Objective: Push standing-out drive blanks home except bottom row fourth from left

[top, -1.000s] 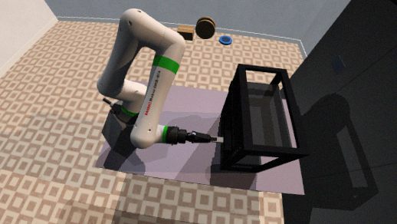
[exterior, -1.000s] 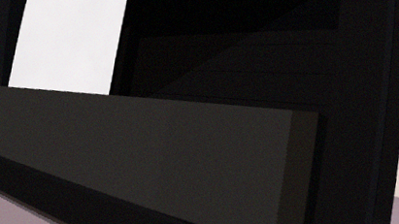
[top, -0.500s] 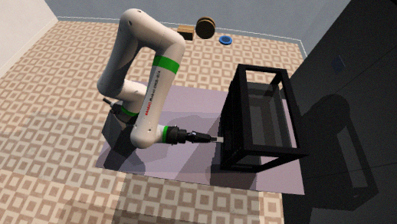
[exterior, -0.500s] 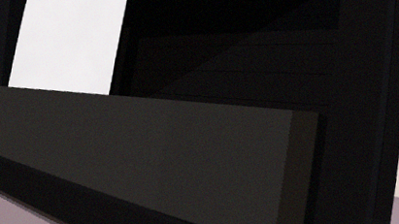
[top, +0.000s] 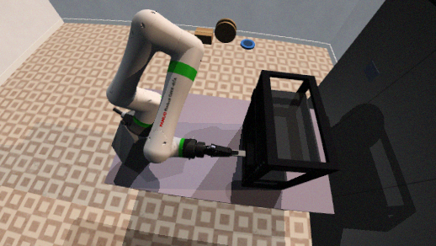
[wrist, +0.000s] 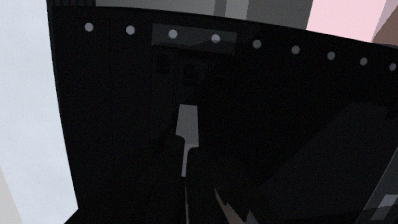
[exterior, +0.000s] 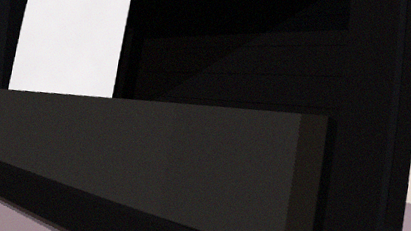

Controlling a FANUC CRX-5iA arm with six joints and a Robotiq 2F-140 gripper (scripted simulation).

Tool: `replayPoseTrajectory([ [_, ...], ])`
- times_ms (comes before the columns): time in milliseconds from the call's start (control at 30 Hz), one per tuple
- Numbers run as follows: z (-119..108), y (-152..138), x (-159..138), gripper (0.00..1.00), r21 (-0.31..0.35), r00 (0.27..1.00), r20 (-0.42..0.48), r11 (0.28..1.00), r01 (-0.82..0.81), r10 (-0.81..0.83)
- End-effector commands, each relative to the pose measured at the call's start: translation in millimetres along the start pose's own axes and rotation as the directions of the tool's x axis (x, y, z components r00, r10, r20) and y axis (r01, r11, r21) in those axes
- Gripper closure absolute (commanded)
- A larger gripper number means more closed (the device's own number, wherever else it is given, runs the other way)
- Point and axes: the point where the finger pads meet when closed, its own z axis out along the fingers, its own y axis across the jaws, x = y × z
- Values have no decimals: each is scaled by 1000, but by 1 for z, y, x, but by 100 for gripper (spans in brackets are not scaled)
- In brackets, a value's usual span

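Observation:
The black open-frame rack (top: 286, 128) stands on the mauve mat, with the dark storage chassis (top: 290, 126) inside it. My gripper (top: 241, 153) is shut and empty, held level with its tips at the rack's front face, low down. In the wrist view the shut grey fingers (wrist: 187, 131) point at the dark front (wrist: 225, 125), under a rail with a row of pale dots (wrist: 215, 38). The single blanks are too dark to tell apart. The exterior view shows only the rack (exterior: 362, 92) and the chassis's long side (exterior: 140, 155) from close by.
The arm's base (top: 128, 139) sits at the mat's left end. A tall dark wall or cabinet (top: 387, 105) stands right behind the rack. A brown box (top: 204, 34), a dark disc (top: 225, 30) and a blue ring (top: 247, 44) lie far off near the back wall.

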Motion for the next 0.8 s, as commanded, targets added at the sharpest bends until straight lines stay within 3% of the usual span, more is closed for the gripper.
replayPoseTrajectory([
  [0,5,0,0,100,1,1000,-1,1000,0,0],
  [767,17,0,0,100,1,1000,-1,1000,0,0],
])
